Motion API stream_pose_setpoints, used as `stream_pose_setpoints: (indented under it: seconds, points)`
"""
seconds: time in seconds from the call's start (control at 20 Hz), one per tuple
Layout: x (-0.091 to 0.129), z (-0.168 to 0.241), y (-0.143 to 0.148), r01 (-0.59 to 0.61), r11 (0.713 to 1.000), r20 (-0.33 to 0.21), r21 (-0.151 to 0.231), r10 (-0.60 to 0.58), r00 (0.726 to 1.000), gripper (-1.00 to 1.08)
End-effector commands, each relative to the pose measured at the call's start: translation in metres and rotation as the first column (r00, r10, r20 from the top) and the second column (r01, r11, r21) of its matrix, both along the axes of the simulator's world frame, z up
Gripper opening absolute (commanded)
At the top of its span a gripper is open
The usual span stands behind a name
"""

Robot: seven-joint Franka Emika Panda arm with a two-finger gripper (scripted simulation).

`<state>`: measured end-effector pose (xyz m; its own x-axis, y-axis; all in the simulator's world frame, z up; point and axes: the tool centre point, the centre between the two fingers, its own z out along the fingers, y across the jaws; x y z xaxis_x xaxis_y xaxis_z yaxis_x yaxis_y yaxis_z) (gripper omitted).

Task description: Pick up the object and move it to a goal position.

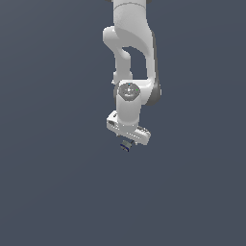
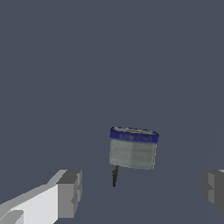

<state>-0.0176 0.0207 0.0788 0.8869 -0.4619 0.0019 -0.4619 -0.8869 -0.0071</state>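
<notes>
Wrist view: blocky, blue-rimmed grey object (image 2: 132, 148), perhaps striped.

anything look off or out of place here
Nothing stands out. The object, grey with a blue top band, lies on its side, whole, on the plain dark surface, with no spill or damage. The gripper is open, its fingers wide on either side and not touching it.

- no text, number or brand can be read in either view.
- the blue band on the object (image 2: 133, 148) carries faint marks, too blurred to read.
- the arm shows no label.
</notes>
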Motion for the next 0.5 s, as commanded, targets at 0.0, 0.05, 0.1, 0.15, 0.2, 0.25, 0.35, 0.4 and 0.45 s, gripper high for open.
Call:
stream_pose_setpoints:
  seconds: [0.0, 0.05, 0.1, 0.15, 0.2, 0.25, 0.35, 0.4, 0.45]
  points:
    - [-0.0034, -0.0065, 0.001, 0.038, 0.999, -0.002, -0.002, -0.038, 0.999, 1.0]
    - [-0.0045, -0.0085, 0.0013, 0.05, 0.999, -0.002, -0.003, -0.05, 0.999, 1.0]
    - [-0.0055, -0.0103, 0.0015, 0.06, 0.998, -0.003, -0.003, -0.06, 0.998, 1.0]
    - [-0.0063, -0.0119, 0.0018, 0.068, 0.998, -0.004, -0.004, -0.068, 0.998, 1.0]
    - [-0.0071, -0.0132, 0.0019, 0.076, 0.997, -0.004, -0.004, -0.076, 0.997, 1.0]
    - [-0.0077, -0.0142, 0.0021, 0.082, 0.997, -0.004, -0.005, -0.082, 0.997, 1.0]
    - [-0.0085, -0.0156, 0.0023, 0.09, 0.996, -0.005, -0.005, -0.09, 0.996, 1.0]
    - [-0.0087, -0.016, 0.0024, 0.092, 0.996, -0.005, -0.005, -0.092, 0.996, 1.0]
    - [-0.0088, -0.0161, 0.0024, 0.092, 0.996, -0.005, -0.005, -0.092, 0.996, 1.0]
